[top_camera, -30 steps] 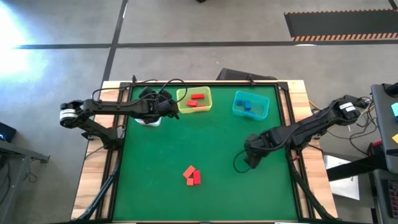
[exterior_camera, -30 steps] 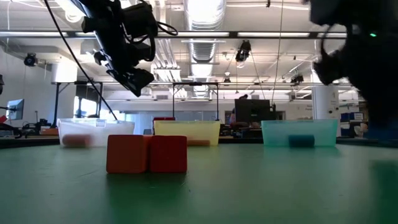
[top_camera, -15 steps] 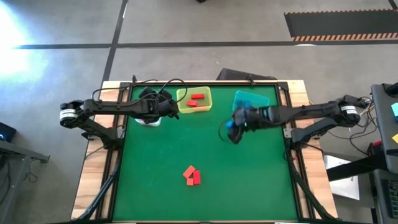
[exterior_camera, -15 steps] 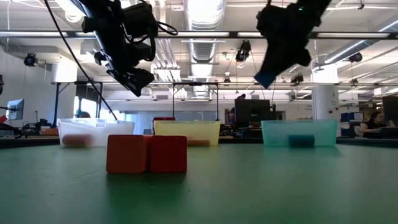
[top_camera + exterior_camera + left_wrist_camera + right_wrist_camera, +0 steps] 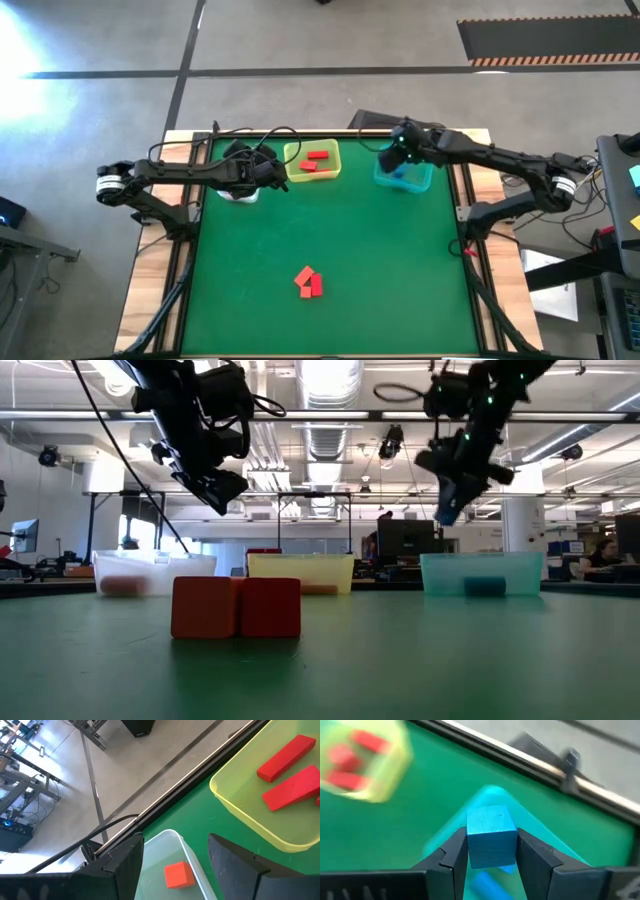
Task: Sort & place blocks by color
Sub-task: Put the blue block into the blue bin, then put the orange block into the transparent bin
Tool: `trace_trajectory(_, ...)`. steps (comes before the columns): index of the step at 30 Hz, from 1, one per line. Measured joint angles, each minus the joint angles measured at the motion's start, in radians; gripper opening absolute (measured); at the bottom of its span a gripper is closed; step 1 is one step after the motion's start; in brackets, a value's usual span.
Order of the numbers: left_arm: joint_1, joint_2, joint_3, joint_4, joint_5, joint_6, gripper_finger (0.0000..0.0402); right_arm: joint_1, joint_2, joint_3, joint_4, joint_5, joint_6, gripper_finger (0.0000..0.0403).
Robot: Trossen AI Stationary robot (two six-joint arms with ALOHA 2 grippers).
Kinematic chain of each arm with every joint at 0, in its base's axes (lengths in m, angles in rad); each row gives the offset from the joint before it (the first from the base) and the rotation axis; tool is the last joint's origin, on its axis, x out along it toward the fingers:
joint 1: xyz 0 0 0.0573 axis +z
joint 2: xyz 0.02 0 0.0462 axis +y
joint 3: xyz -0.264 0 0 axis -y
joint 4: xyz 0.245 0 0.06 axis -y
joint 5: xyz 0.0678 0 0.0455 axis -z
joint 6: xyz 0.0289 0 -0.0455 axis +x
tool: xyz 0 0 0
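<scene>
In the right wrist view the yellow bin (image 5: 367, 762) at upper left is a blur, its red blocks (image 5: 352, 760) shapeless. From above, the right claw (image 5: 399, 160) hides part of the teal bin (image 5: 418, 180); the clear bin (image 5: 240, 193) sits mostly under the left claw (image 5: 252, 170).

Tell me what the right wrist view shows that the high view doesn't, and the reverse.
Only the right wrist view shows the blue cube clamped between the right gripper's fingers; from above the arm hides it.

Only the high view shows the whole table: the red and orange-red blocks lying loose near its middle, and the left gripper over the clear bin.

Both show the teal bin under the right gripper and the yellow bin holding red blocks.
</scene>
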Motion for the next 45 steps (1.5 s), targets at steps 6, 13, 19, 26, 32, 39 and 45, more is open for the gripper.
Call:
trace_trajectory(6,0.0,0.0,0.0,0.0,0.0,0.0,0.0203,-0.119,0.0,-0.122,0.086,-0.181,0.001,0.0127)
trace_trajectory(13,0.0,0.0,0.0,0.0,-0.003,0.0,0.0203,-0.123,0.0,-0.235,0.253,-0.216,0.016,0.0128)
trace_trajectory(19,0.0,0.0,0.0,0.0,-0.003,0.0,0.0203,-0.123,0.0,-0.253,0.287,-0.216,0.021,0.0148)
trace_trajectory(26,0.0,0.0,0.0,0.0,-0.004,0.0,0.0203,-0.122,0.0,-0.253,0.295,-0.216,0.029,0.0172)
trace_trajectory(32,0.0,0.0,0.0,0.0,-0.003,0.0,0.0203,-0.122,-0.005,-0.253,0.295,-0.216,0.029,0.0178)
trace_trajectory(39,-0.055,-0.011,0.025,-0.003,0.078,0.0,0.0203,-0.063,-0.076,-0.253,0.298,-0.208,0.026,0.0166)
trace_trajectory(45,-0.172,-0.017,0.041,-0.002,0.097,-0.004,0.0203,0.072,-0.156,-0.253,0.353,-0.141,0.006,0.0155)
